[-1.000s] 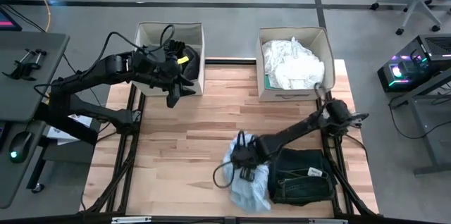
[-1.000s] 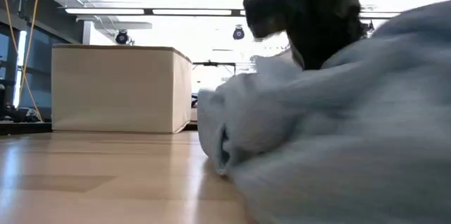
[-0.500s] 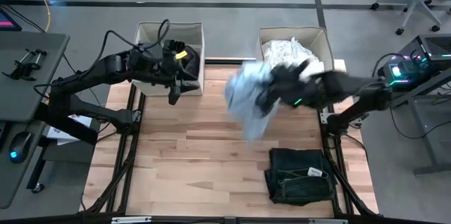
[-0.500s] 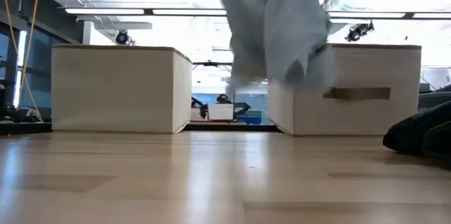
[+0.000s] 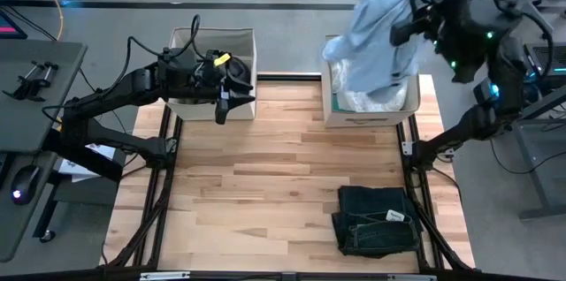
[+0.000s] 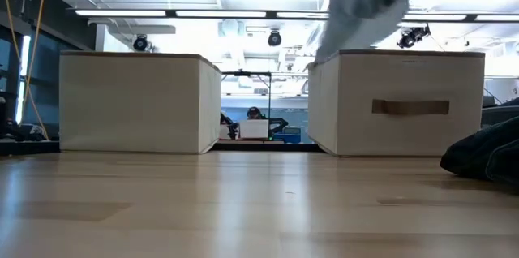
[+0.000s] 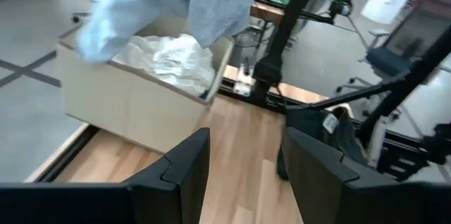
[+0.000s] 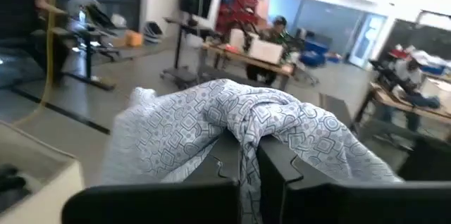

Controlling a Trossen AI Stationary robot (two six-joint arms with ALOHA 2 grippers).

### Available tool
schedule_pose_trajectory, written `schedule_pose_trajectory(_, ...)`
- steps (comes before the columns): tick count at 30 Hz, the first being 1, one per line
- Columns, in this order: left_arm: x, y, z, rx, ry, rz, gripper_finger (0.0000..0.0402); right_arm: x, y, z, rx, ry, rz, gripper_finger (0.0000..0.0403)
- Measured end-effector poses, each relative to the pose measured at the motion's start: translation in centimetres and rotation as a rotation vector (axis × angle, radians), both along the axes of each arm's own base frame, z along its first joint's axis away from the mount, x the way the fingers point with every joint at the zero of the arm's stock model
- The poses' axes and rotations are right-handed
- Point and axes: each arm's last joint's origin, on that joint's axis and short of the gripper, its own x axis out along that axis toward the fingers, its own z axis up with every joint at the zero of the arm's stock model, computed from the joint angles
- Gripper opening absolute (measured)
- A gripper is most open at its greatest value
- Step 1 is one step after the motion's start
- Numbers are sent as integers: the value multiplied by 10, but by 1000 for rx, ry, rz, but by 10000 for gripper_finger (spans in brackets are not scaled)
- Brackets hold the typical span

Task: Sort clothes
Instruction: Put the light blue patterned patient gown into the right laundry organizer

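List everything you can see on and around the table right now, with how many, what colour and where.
Pale blue patterned garment: one, hanging from the right gripper above the right bin.
White clothes: a pile, number unclear, inside the right bin.
Dark clothes: black, number unclear, inside the left bin.
Dark denim garment: one, folded, on the table's near right corner.
Left bin: one, beige, at the table's far left edge.
Right bin: one, beige, at the table's far right edge.
Table: one, light wood.
Person: one, seated far behind the table.
Left gripper: dark, jaws open, empty, beside the left bin.
Right gripper: dark, jaws shut on the pale blue patterned garment.
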Motion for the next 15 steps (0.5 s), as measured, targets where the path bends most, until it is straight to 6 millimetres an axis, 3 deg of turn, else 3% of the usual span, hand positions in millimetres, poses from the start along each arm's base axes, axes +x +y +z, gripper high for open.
schedule_pose_trajectory(6, 0, 2, 0, 15, 3, 72, 160, 5, -32, -36, 219, 27, 102, 2)
schedule_pose_trajectory(12, 0, 2, 1, 3, -8, 85, 160, 26, -72, -105, 557, 165, 101, 1)
schedule_pose_trajectory(15, 0, 2, 1, -13, -14, 90, 160, 35, -97, -148, 677, 240, 98, 1)
